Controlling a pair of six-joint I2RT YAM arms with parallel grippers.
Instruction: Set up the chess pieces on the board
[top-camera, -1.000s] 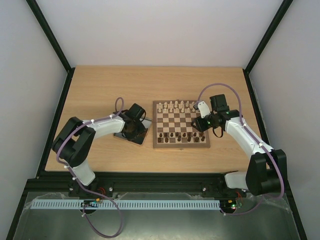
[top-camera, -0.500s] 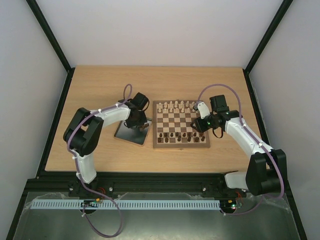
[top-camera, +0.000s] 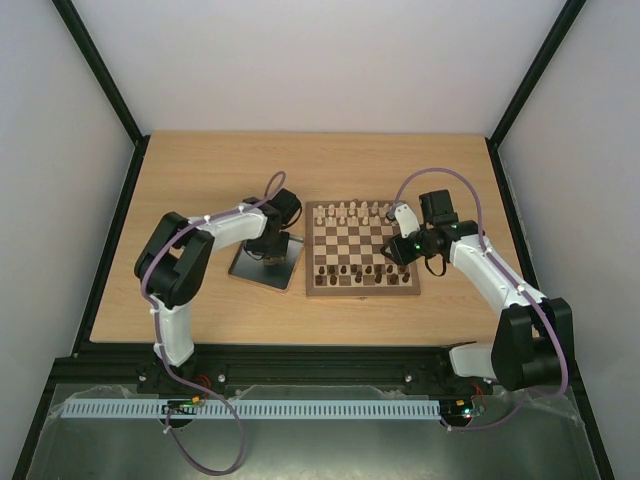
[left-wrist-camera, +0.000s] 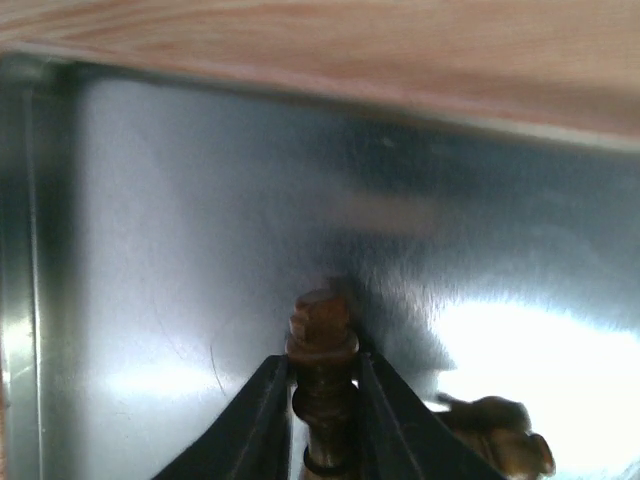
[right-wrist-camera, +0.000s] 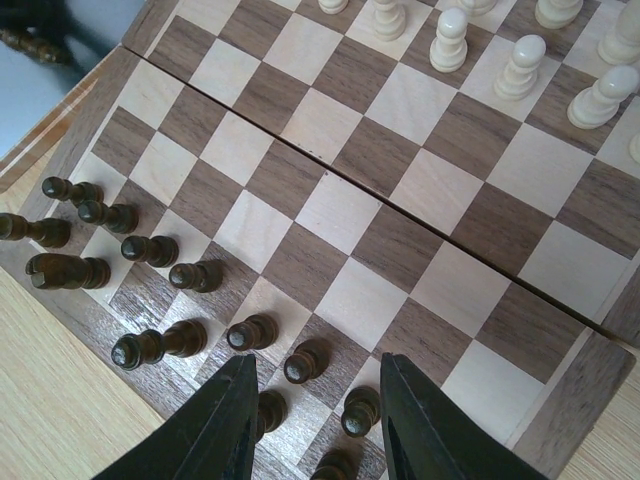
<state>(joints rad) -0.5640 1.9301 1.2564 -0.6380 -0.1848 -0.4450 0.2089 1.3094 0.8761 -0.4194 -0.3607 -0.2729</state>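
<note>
My left gripper (top-camera: 268, 244) hangs over the shiny metal tray (top-camera: 284, 272), left of the board (top-camera: 360, 240). In the left wrist view its jaws (left-wrist-camera: 322, 405) are shut on a dark brown chess piece (left-wrist-camera: 321, 350), upright between the fingers, above the tray floor (left-wrist-camera: 180, 220). A second dark piece (left-wrist-camera: 497, 447) lies on the tray at the lower right. My right gripper (top-camera: 396, 254) stands open over the board's near right part. Dark pawns (right-wrist-camera: 305, 362) stand below its fingers (right-wrist-camera: 315, 405), and it holds nothing. More dark pieces (right-wrist-camera: 150, 250) fill the near rows.
Cream pieces (right-wrist-camera: 520, 65) line the board's far rows (top-camera: 352, 211). The board's middle squares (right-wrist-camera: 340, 215) are bare. Wooden tabletop (top-camera: 200, 180) surrounds tray and board, with black frame rails at both sides.
The left arm swung toward the tray's far side and its jaws closed on the dark piece. The right arm has not moved.
</note>
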